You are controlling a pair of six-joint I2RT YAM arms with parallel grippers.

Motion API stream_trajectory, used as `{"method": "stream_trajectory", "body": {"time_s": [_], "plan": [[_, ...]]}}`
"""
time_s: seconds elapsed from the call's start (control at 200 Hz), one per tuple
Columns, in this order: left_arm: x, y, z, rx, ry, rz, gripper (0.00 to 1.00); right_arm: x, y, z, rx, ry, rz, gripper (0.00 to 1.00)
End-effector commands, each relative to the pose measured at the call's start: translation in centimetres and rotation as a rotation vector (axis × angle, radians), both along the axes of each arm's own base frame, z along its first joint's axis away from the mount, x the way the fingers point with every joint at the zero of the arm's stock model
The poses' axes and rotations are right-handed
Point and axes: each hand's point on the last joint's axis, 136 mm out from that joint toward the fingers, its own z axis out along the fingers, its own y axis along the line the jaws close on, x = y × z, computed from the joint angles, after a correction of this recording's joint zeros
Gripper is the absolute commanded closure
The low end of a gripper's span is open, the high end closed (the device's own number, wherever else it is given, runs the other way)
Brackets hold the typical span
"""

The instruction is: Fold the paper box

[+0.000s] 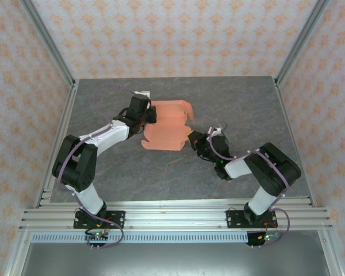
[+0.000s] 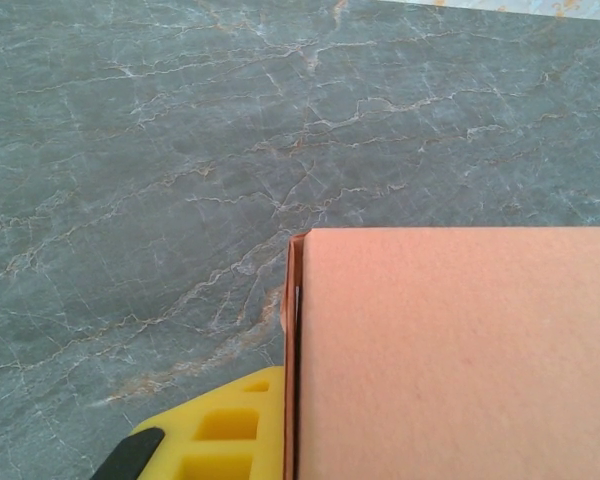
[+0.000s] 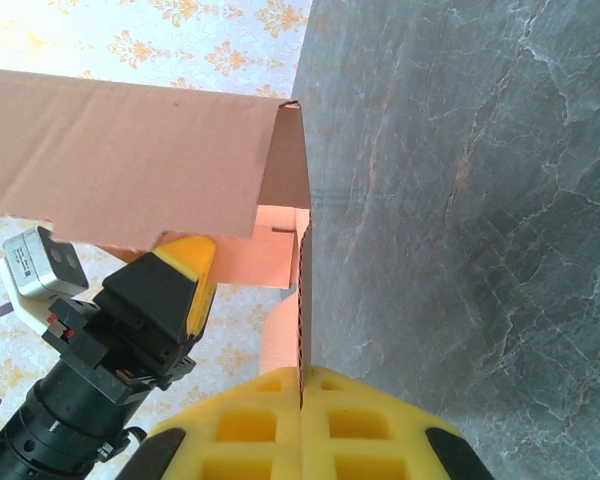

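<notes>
The salmon-orange paper box (image 1: 167, 127) lies partly folded in the middle of the grey table, with flaps raised. My left gripper (image 1: 152, 114) is shut on its left side. In the left wrist view a yellow finger (image 2: 225, 425) presses against the card's edge, and a broad panel (image 2: 460, 350) hides the other finger. My right gripper (image 1: 191, 137) is shut on the box's right edge. There both yellow fingers pinch a thin upright card wall (image 3: 302, 300), with a larger flap (image 3: 130, 160) above. The left gripper's finger (image 3: 185, 258) shows behind that flap.
The grey marbled table (image 1: 103, 167) is enclosed by orange-patterned walls (image 1: 178, 34) and aluminium posts (image 1: 49, 43) at the back corners. An aluminium rail (image 1: 172, 215) carrying both arm bases runs along the near edge.
</notes>
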Motion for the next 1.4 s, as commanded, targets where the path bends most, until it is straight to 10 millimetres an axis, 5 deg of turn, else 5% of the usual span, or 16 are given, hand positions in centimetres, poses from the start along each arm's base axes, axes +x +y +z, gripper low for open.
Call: {"method": "stream_trajectory", "body": {"time_s": [0.0, 0.18, 0.46, 0.606, 0.746, 0.926, 1.121, 1.396], "plan": [[-0.5, 0.5, 0.6, -0.002, 0.013, 0.01, 1.0, 0.7, -1.2, 1.2, -0.067, -0.056, -0.069, 0.9], [-0.4, 0.6, 0.5, -0.002, 0.015, 0.01, 1.0, 0.2, -4.1, 0.4, -0.379, -0.039, -0.073, 0.66], [-0.5, 0.6, 0.6, -0.004, 0.015, 0.004, 1.0, -0.2, -6.5, 5.1, -0.705, -0.175, 0.113, 0.48], [-0.5, 0.4, 0.6, -0.015, 0.016, -0.006, 1.0, 2.4, -8.0, 8.0, -0.815, -0.264, 0.196, 0.49], [-0.6, 0.2, 0.6, -0.02, 0.017, -0.013, 1.0, 6.3, -9.8, 8.1, -0.877, -0.266, 0.218, 0.53], [-0.5, 0.2, 0.7, -0.023, 0.015, -0.017, 1.0, 8.5, -6.9, 5.6, -0.915, -0.256, 0.467, 0.55], [-0.5, 0.1, 0.6, -0.021, 0.019, -0.021, 1.0, 6.0, -2.8, 4.1, -0.904, -0.35, 0.711, 0.55], [-0.5, 0.1, 0.5, -0.018, 0.02, -0.022, 1.0, 5.2, -0.1, 4.4, -0.862, -0.41, 0.785, 0.54]]}}
